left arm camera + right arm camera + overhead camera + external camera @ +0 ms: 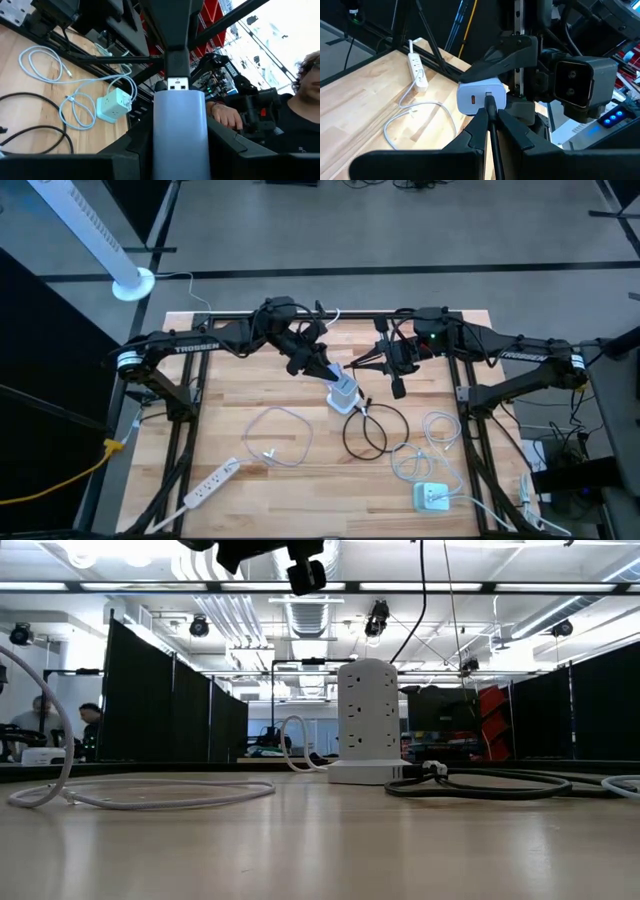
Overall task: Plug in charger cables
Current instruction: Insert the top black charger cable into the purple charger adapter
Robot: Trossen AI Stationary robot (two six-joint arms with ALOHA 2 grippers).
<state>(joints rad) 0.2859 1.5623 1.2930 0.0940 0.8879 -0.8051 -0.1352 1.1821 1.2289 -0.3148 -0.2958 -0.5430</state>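
Note:
My left gripper (pixel 318 366) is shut on a small white charger block (pixel 179 125), held in the air above the white socket tower (pixel 343 395). My right gripper (pixel 490 120) faces it from the table's right, shut on the plug end of the black charger cable (pixel 370 430). The plug's metal tip (pixel 177 83) meets the block's port face; how far it is in, I cannot tell. The black cable's loop lies on the table beside the tower. A white charger cable (pixel 280 435) lies in a loop at the left, and others (pixel 432 438) at the right. My left gripper pinches the white charger block by its two long sides (pixel 160 145) between its two fingers, which lie along the block. The block is lifted clear, roughly level, its port face (pixel 480 98) toward my right gripper. My right gripper pinches the black cable's plug (pixel 490 106) between its two shut fingers, which lie along the plug. The fingers come roughly level from the table's right. The plug is clear of the table, its tip at the block's port (pixel 488 94).
A long white power strip (pixel 210 485) lies at the near left and a small white charger cube (pixel 432 497) at the near right. Black frame rails (pixel 180 430) run along both table sides. A person (pixel 300 100) sits beyond the table's right side.

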